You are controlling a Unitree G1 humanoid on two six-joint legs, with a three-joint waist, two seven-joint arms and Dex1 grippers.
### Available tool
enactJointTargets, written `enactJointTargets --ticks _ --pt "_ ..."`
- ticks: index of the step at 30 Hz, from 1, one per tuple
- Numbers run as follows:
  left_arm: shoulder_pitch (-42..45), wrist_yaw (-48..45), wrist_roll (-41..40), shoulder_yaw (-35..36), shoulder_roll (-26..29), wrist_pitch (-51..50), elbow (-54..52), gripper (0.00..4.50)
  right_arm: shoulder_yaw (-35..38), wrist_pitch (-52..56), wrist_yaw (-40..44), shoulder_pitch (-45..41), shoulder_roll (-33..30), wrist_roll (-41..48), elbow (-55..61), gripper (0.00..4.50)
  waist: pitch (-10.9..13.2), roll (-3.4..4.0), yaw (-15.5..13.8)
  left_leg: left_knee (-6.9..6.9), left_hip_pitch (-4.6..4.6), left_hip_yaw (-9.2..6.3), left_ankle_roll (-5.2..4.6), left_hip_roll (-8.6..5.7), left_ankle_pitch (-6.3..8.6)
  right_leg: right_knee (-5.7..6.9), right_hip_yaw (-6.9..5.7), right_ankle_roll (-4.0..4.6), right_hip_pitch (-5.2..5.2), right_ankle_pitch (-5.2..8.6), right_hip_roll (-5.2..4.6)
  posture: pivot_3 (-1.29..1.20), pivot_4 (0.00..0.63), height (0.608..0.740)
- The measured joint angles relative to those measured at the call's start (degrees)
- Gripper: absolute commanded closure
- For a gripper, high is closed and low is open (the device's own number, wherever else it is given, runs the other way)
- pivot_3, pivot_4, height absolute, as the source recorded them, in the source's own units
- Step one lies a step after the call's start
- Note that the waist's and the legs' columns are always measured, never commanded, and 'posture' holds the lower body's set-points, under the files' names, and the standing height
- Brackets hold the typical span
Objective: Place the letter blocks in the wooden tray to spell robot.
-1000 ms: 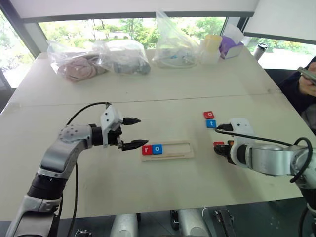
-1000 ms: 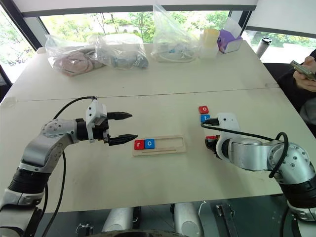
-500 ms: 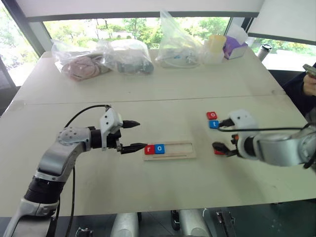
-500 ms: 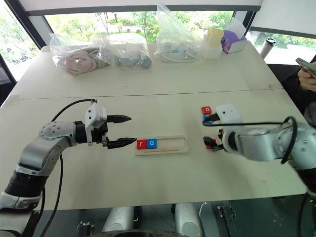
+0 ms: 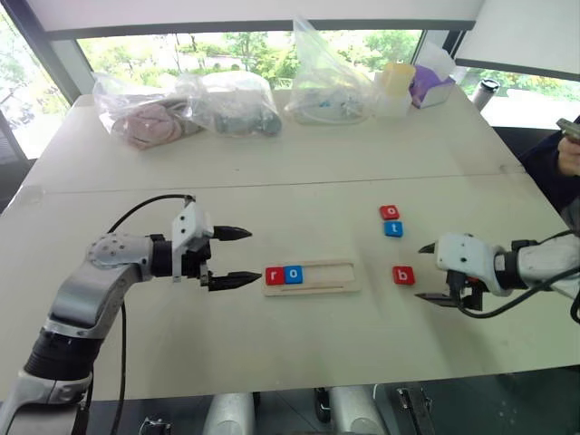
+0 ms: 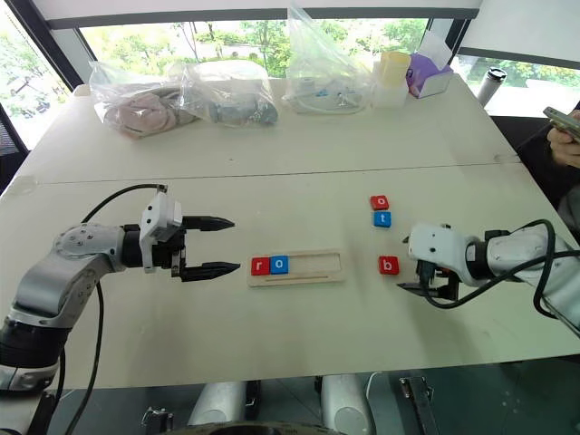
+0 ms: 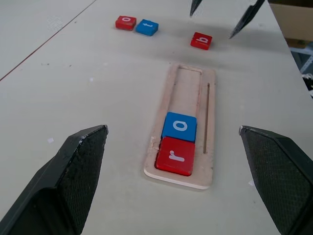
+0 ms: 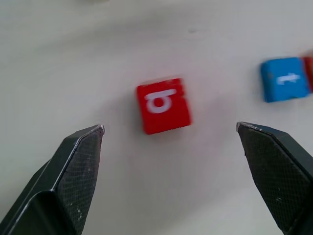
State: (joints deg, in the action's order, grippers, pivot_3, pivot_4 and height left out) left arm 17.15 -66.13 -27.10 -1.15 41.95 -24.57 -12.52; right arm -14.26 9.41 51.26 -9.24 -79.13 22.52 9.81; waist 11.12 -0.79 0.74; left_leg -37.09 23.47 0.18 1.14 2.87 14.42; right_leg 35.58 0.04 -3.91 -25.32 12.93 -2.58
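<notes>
While lying flat at three o'clock of the pale wooden tray [image 5: 311, 276], seeming light, stiff: small red square b block [image 5: 403, 275], asking side-edge pinching; right gripper [image 5: 431, 274] and left gripper [image 5: 234, 257] gaping wide, carrying nothing.

Both arms are rounded silver-grey metal with black bands at the joints. A thin black cable loops over the left arm [image 5: 95, 290] and another trails along the right arm [image 5: 544, 263]. Each wrist carries a white boxy housing, ending in two tapered, textured black fingers [image 7: 68, 181].
</notes>
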Motion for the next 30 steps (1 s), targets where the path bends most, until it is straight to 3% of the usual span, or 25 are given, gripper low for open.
enactJointTargets --ticks 11,18,21,26,30 --pt "-0.77 0.19 0.05 0.28 0.14 0.27 -0.41 0.0 2.21 0.6 8.83 -4.55 12.45 -4.6 -8.66 0.04 -0.01 -0.02 -0.08 -0.16 -0.1 -0.02 0.01 -0.02 -0.01 0.44 0.04 0.2 0.0 -0.12 0.01 0.0 0.15 0.74" --pt "-1.01 0.61 0.12 0.28 0.2 0.27 -1.36 0.0 2.43 0.34 11.92 -7.05 15.47 -8.49 -11.71 0.04 -0.01 -0.03 -0.07 -0.19 -0.14 -0.04 0.02 -0.02 -0.02 0.5 0.04 0.2 0.04 -0.13 0.02 0.0 0.15 0.74" --pt "-1.19 1.04 0.15 0.28 0.2 0.27 -1.7 0.0 2.59 0.3 13.2 -7.62 16.53 -9.23 -12.58 0.9 -0.02 -0.04 0.0 -0.21 -0.19 -0.04 0.02 -0.02 -0.02 0.51 0.03 0.2 0.1 -0.13 0.03 0.0 0.15 0.74" --pt "-1.6 1.56 0.22 0.28 0.2 0.3 -2.23 0.0 2.66 1.53 14.67 -8.81 18.17 -10.54 -12.81 3.38 -0.03 -0.05 0.03 -0.24 -0.25 -0.05 0.07 -0.02 -0.05 0.56 0.04 0.22 0.14 -0.15 0.03 0.0 0.15 0.74" --pt "-1.73 1.67 0.22 0.28 0.23 0.3 -2.24 0.0 2.78 3.11 15.09 -9.27 18.66 -11.4 -11.36 3.38 -0.03 -0.05 -0.01 -0.24 -0.25 -0.06 0.08 -0.02 -0.06 0.59 0.04 0.24 0.14 -0.16 0.03 0.0 0.15 0.74"
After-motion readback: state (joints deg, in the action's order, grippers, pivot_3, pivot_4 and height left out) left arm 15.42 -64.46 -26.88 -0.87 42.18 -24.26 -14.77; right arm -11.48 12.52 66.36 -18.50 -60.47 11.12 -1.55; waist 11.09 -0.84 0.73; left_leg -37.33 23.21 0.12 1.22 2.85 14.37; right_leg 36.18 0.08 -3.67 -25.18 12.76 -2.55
